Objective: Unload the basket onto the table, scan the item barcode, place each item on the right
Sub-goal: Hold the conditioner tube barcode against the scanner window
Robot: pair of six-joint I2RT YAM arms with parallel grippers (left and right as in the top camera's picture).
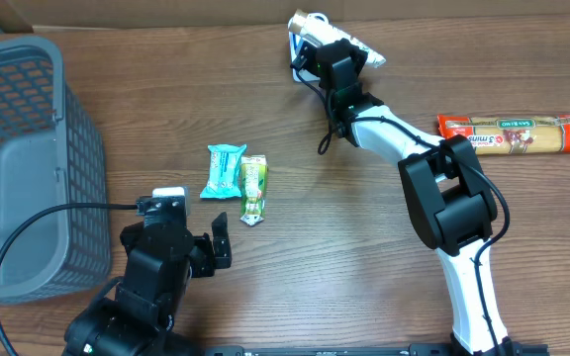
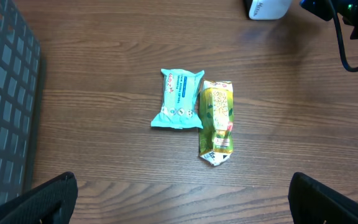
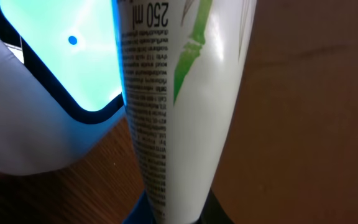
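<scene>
Wooden counter (image 1: pixel 364 287), seen from overhead. Right arm stretched to the far edge, just right of the middle; right end effector (image 1: pixel 331 57) clenched on a white tube (image 3: pixel 166 112). The wrist view shows the tube running top to bottom through the middle of the frame, its print upside down, with fine black print, "250 ml" and a green stem graphic facing the camera. Tube sits just beside a white scanner (image 3: pixel 36 130), whose window glows cyan with a small blue dot; touching or apart, cannot tell. No barcode made out on the tube's visible face. Left arm low at the near-left corner, left end effector (image 2: pixel 185 204) released, fingers (image 2: pixel 45 199) spread wide at the bottom corners of its own view and holding nothing. Ahead of it, mid-counter, lie a teal packet (image 2: pixel 179 99) and a green packet (image 2: pixel 217 121), side by side and touching along one edge, the green one reaching nearer the front. Grey mesh basket (image 1: pixel 67 109) occupies the left edge. A red-ended pasta pack (image 1: pixel 513 133) lies flat along the right edge, well apart from the rest.
</scene>
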